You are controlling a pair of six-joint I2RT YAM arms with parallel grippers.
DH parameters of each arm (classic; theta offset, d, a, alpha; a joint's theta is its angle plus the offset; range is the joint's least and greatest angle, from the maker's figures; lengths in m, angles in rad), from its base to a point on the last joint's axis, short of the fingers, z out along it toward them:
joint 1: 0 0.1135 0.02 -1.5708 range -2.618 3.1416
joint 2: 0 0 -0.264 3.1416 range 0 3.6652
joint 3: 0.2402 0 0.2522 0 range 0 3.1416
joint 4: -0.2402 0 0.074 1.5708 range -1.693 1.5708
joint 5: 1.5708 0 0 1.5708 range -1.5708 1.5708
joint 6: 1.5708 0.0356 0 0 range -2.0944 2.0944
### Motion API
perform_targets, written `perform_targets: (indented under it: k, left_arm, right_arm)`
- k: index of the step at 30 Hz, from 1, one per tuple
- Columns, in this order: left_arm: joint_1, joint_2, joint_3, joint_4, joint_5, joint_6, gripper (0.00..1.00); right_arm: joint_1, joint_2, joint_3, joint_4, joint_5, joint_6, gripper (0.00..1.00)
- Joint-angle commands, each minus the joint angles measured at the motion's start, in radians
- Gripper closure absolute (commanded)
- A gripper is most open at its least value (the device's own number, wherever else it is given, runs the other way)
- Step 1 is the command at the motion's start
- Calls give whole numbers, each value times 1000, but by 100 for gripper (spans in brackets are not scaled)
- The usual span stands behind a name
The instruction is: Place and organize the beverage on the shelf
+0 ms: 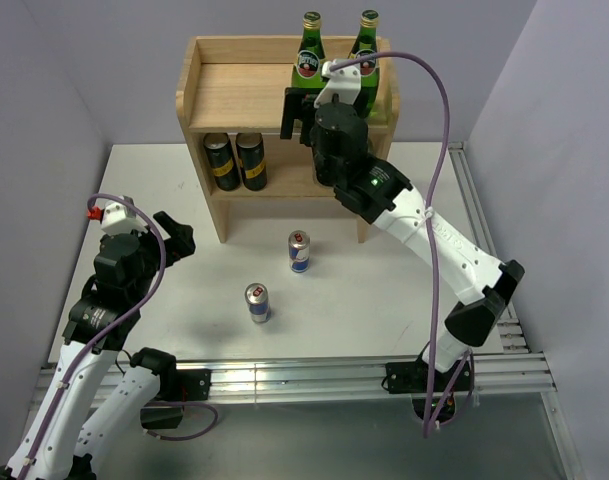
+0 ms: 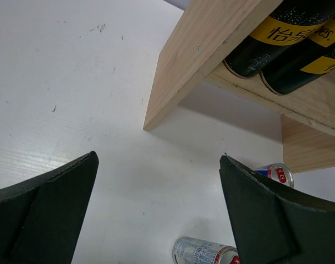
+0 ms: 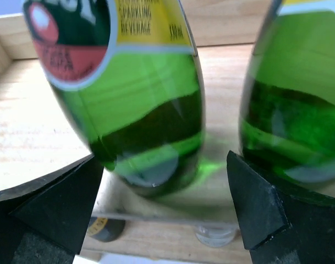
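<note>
At least seven drinks, one mostly hidden on the lower tier behind the right arm. Two green glass bottles (image 1: 309,60) with gold caps, upright side by side at the right end of the top tier of the light wooden shelf (image 1: 234,95), inside its raised rim. Two black-and-gold cans (image 1: 236,160), upright and touching, at the left end of the lower tier. Two blue-and-silver slim cans (image 1: 299,252), upright on the table in front of the shelf, apart from each other, one nearer the arms' bases.

Two arms. Right gripper (image 3: 164,192) up at the top tier, jaws spread wide either side of the left of the two bottles, gripping nothing. Left gripper (image 2: 159,203) well above the table near the shelf's left panel, jaws wide apart, empty.

White tabletop (image 1: 364,300), faintly scuffed, with metal rails (image 1: 314,378) along its near edge. Plain pale grey-lilac walls (image 1: 44,80) on three sides.
</note>
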Motion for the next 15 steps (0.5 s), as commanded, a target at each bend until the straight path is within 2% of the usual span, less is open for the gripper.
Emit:
perform_targets:
  k: [1,8,12,14,15]
  left_arm:
    - [5,-4,8,16,6,14,1]
    - [5,-2,8,18,3,12,1]
    - [7,-2,10,16,5,12,1]
    - [5,-1,8,16,8,12,1]
    - [5,1,8,18,11,14,1]
  right_arm:
    - [46,-108,-77,82,58,-8,0]
    - [184,-232,-264,119,164,11,0]
    - [322,-340,-474,125,230,130,0]
    - [371,-406,-656,134,208,247,0]
    - [405,-427,-798,154,149,280,0]
